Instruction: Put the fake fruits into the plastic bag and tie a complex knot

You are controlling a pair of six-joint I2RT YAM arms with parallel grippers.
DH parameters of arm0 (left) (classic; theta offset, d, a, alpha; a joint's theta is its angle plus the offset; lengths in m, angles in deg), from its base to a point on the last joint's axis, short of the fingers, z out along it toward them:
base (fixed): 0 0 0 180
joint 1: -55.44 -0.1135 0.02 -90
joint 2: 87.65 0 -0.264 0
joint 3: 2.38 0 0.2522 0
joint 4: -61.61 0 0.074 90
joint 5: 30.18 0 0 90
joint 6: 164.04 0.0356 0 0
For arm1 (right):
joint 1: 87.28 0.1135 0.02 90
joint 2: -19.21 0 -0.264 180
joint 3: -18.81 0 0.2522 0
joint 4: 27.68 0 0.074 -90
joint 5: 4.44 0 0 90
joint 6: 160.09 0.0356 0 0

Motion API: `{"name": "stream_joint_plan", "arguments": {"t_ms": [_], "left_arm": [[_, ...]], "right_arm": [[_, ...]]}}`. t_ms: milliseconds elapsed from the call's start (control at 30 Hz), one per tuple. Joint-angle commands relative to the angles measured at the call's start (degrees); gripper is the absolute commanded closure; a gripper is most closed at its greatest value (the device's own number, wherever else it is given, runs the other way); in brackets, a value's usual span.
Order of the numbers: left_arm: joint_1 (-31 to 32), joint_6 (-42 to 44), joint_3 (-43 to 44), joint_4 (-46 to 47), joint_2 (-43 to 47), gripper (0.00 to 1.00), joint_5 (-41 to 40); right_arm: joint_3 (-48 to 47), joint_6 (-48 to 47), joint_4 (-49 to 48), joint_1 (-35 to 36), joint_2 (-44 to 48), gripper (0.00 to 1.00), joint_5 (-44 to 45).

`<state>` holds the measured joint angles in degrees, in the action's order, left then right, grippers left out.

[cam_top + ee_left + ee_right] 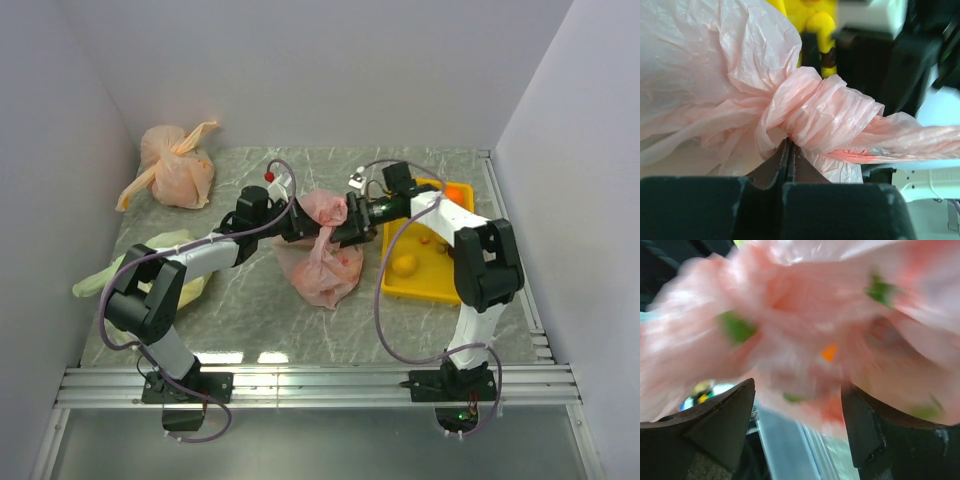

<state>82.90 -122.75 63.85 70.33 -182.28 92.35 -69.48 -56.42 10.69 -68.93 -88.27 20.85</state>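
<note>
The pink plastic bag (322,268) lies mid-table with red fruit shapes showing through it. Its handle strips are twisted into a knot (820,112) at the raised mouth (330,212). My left gripper (300,222) comes in from the left. In the left wrist view its jaws (789,144) are pressed together on pink plastic just under the knot. My right gripper (352,222) comes in from the right. In the right wrist view it (797,405) is open wide, with the blurred pink bag (805,315) close in front of its fingers (725,415). Green and orange fruit bits show through the plastic.
A yellow tray (392,282) stands right of the bag with an orange fruit (405,264) and small pieces in it. An orange-peach tied bag (178,165) sits at the back left. A yellow-green bag (150,250) lies under the left arm. White walls enclose the table.
</note>
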Motion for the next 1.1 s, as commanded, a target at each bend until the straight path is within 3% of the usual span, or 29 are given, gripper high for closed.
{"name": "stream_joint_plan", "arguments": {"t_ms": [0, 133, 167, 300, 333, 467, 567, 700, 933, 1000, 1067], "left_arm": [[0.2, 1.1, -0.5, 4.1, 1.5, 1.00, 2.8], [0.2, 1.4, 0.3, 3.7, 0.9, 1.00, 4.1], [0.2, 1.6, 0.4, 3.7, 0.8, 1.00, 4.2], [0.2, 2.3, 0.6, 2.1, -0.2, 1.00, 5.3], [0.2, 2.4, 0.6, 1.9, -0.4, 1.00, 5.4], [0.2, 1.5, 1.2, 2.6, -1.8, 1.00, 6.3], [0.4, 0.4, 1.9, 4.1, -3.5, 1.00, 7.3], [0.3, -1.3, 2.2, 7.4, -4.9, 1.00, 7.7], [-0.3, -9.5, 2.9, 18.6, -7.1, 1.00, 9.0], [-0.3, -10.0, 3.1, 20.1, -7.5, 1.00, 9.6], [-0.3, -9.9, 3.2, 19.3, -7.6, 1.00, 10.0]], "right_arm": [[-6.1, -12.5, 13.5, -4.0, 5.3, 0.25, 1.8], [-9.0, -15.9, 17.4, -6.7, 4.1, 0.31, 0.8], [-9.5, -15.5, 16.8, -6.9, 3.4, 0.38, 0.5], [-5.4, -3.0, 0.7, -6.2, 4.6, 0.52, 4.3], [-4.7, 0.6, -5.3, -5.9, 4.8, 0.53, 5.2], [-6.1, -0.1, -5.7, -3.6, 2.3, 0.58, 7.3], [-4.0, 0.6, -8.3, -2.4, 2.2, 0.55, 7.5], [-3.3, -2.5, -4.6, 0.2, 1.2, 0.55, 6.0], [-1.0, -9.4, 4.0, 3.3, 1.4, 0.90, 3.9], [-1.8, -11.4, 6.2, 3.5, 1.0, 0.89, 3.8], [-4.6, -13.1, 10.1, 3.1, 0.5, 0.78, 4.2]]}}
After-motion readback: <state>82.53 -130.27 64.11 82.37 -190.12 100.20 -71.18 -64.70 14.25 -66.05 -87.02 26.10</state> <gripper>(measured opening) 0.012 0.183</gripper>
